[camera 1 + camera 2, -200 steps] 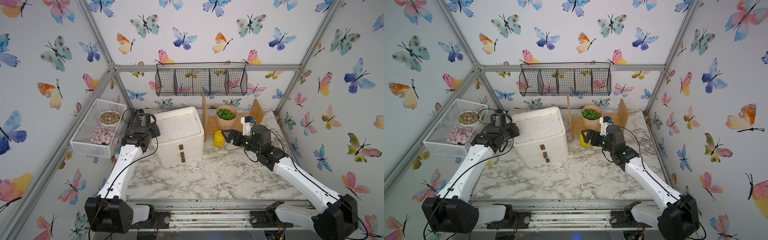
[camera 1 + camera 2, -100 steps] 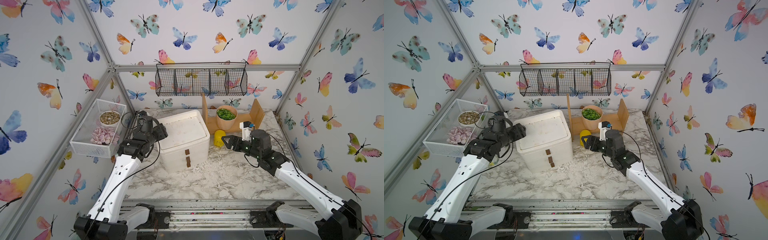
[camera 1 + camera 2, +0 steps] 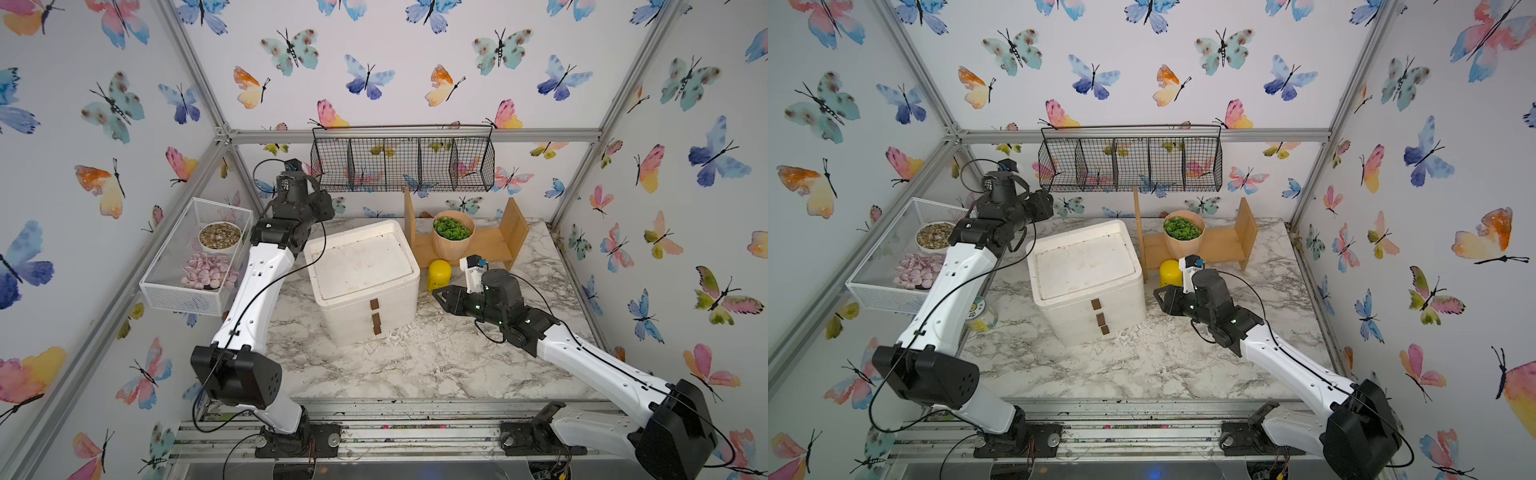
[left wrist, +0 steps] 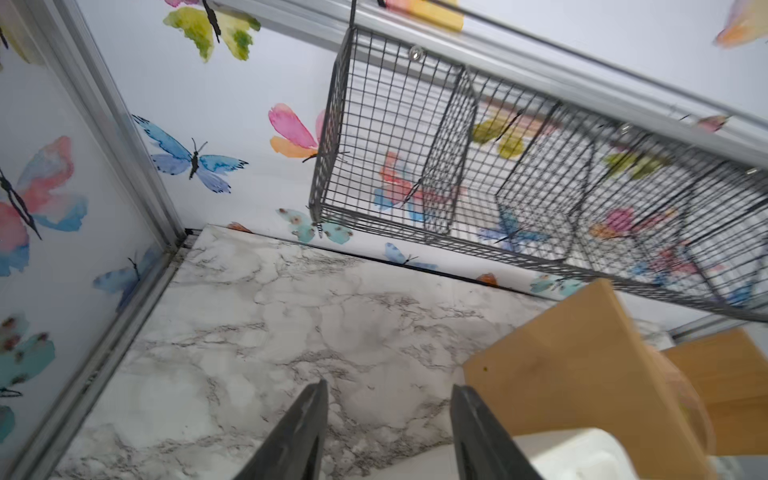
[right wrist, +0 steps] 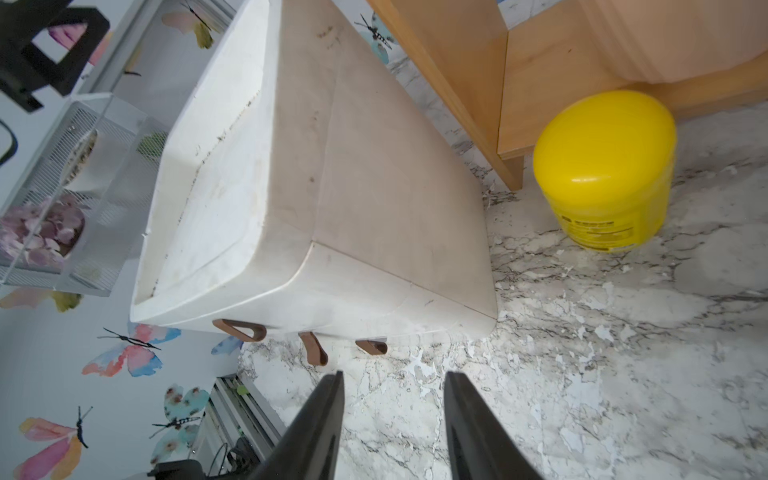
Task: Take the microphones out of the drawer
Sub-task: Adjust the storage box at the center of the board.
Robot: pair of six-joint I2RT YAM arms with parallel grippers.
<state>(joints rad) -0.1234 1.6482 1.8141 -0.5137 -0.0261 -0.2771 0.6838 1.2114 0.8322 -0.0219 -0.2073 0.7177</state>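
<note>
Drawer unit (image 3: 361, 282) closed | left fingers (image 4: 299, 436) parted, empty | right fingers (image 5: 320, 424) parted, empty

The white drawer unit (image 3: 361, 282) sits closed, the right claw (image 3: 439, 296) near its side.

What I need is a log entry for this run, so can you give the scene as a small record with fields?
drawer unit: white, three pull tabs, drawers look shut
microphone: not visible
left tool: open, empty, over the table behind the unit
right tool: open, empty, near the unit's front corner
yellow jar: upright, beside the unit
</note>
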